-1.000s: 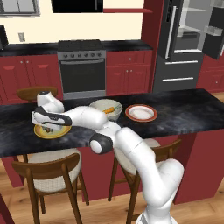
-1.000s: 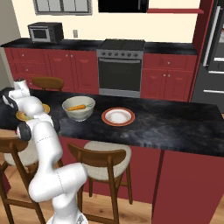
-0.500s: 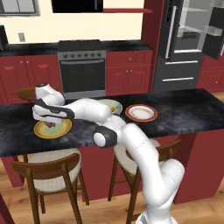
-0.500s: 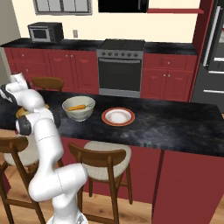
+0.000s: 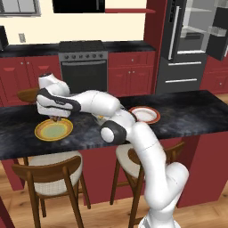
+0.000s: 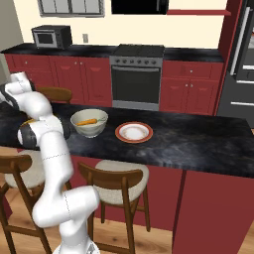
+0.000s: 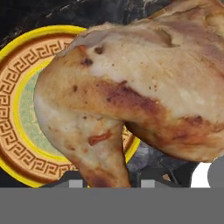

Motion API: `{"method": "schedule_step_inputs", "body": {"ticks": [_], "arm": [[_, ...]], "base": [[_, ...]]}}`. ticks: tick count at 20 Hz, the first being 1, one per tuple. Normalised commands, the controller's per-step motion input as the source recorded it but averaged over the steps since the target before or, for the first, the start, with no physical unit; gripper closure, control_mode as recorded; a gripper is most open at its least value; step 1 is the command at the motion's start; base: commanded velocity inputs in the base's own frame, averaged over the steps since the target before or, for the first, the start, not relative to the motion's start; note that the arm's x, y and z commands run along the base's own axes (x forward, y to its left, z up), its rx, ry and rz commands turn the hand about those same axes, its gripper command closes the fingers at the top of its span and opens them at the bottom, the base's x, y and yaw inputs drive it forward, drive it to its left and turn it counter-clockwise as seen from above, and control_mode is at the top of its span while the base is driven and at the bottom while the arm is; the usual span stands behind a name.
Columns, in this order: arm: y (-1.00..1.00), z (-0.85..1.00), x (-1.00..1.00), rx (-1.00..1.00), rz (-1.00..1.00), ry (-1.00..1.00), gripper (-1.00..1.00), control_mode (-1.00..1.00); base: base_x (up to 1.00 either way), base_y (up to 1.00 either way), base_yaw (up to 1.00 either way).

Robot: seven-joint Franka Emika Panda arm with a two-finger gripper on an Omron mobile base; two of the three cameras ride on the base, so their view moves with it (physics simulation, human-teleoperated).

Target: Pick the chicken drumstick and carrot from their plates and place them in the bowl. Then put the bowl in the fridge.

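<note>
Gripper [image 5: 56,118]: grasping the chicken drumstick [image 7: 131,92], which is hanging above the yellow plate [image 5: 53,129] near the counter's [image 5: 187,113] left end. Carrot [image 6: 87,121]: lying in the bowl [image 6: 90,123], beside the white plate [image 6: 134,132], mid-counter.

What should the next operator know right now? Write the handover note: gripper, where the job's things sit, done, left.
Gripper: shut on the chicken drumstick, lifted just above the yellow plate at the island's left end.
Carrot: already in the bowl on the island.
White red-rimmed plate: bare, beside the bowl.
Fridge: behind the island on the right, upper door open.
Done: carrot in the bowl, drumstick picked.
Left: carry the drumstick to the bowl and release it, then put the bowl in the fridge.
</note>
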Motion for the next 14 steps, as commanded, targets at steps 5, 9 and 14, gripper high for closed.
{"method": "schedule_step_inputs", "body": {"ticks": [5, 9, 14], "arm": [[-0.59, 0.29, -0.18, 0.00, 0.00, 0.00, 1.00, -1.00], [-0.65, 0.27, -0.11, 0.00, 0.00, 0.02, 1.00, -1.00], [-0.68, 0.27, 0.00, 0.00, 0.00, 0.08, 1.00, -1.00]], "base": [[0.00, 0.00, 0.00], [0.00, 0.00, 0.00], [0.00, 0.00, 0.00]]}}
